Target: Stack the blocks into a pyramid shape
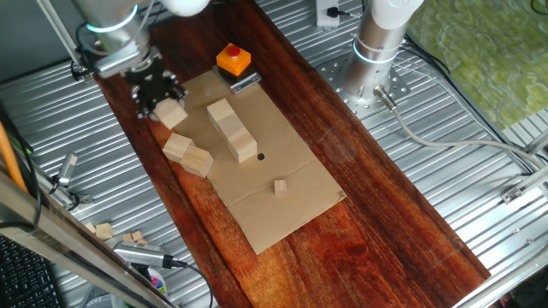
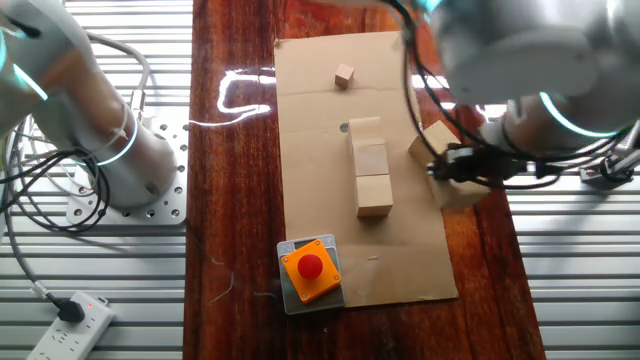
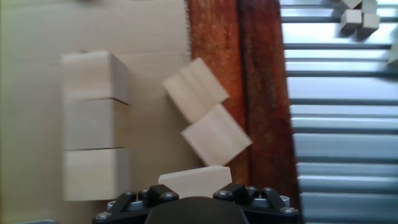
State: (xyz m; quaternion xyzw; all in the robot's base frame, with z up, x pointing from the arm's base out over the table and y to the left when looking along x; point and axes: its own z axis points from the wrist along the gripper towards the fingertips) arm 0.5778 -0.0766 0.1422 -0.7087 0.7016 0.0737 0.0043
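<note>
Three pale wooden blocks [image 1: 231,128] lie in a row on the cardboard sheet [image 1: 291,205]; the row also shows in the other fixed view [image 2: 371,166] and the hand view [image 3: 93,124]. Two loose blocks [image 1: 178,147] [image 1: 198,161] lie touching beside the row at the sheet's edge, and both show in the hand view [image 3: 196,87] [image 3: 215,137]. My gripper [image 1: 167,104] is shut on a sixth block [image 1: 172,114], which sits between the fingers in the hand view [image 3: 196,179]. In the other fixed view the gripper [image 2: 455,172] hides part of the held block [image 2: 463,192].
An orange block with a red button [image 1: 233,58] stands at the sheet's far end. A tiny wooden cube [image 1: 280,186] lies on the sheet. Small spare blocks [image 1: 104,230] lie on the ribbed metal table. A second arm's base [image 1: 377,51] stands beside the wooden board.
</note>
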